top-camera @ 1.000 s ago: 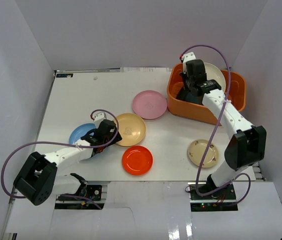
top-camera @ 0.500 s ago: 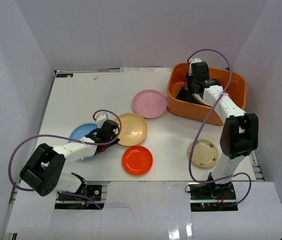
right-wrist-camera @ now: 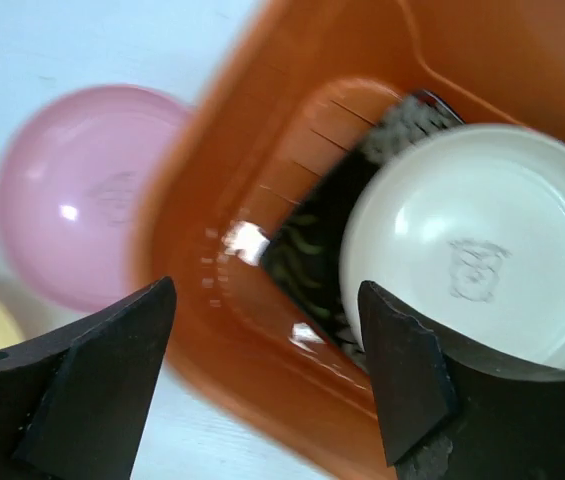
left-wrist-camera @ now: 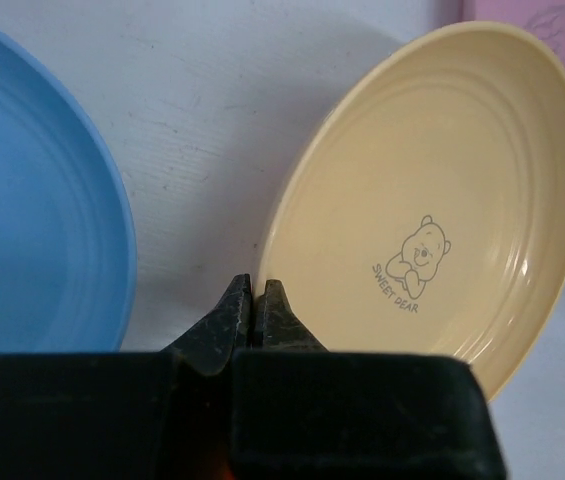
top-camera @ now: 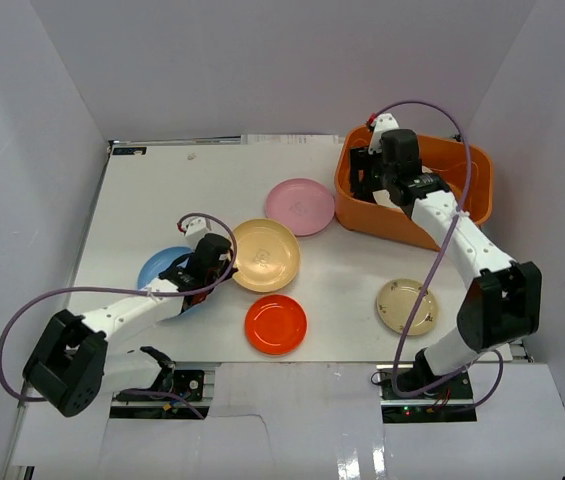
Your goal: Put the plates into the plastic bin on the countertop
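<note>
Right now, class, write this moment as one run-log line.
left jaws: shut at yellow plate rim | right jaws: open above orange bin | in bin: cream plate on black patterned plate

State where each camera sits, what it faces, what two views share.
Top external: high behind robot, facing down at countertop; left arm, right arm show.
Left wrist: low, facing yellow plate; left tool shut on its rim.
Right wrist: above orange bin, facing down; open right tool shows.
Shared: pink plate, top and right wrist.

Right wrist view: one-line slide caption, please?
Open right gripper above the plastic bin; inside, a cream plate overlaps a black patterned plate; pink plate outside.
</note>
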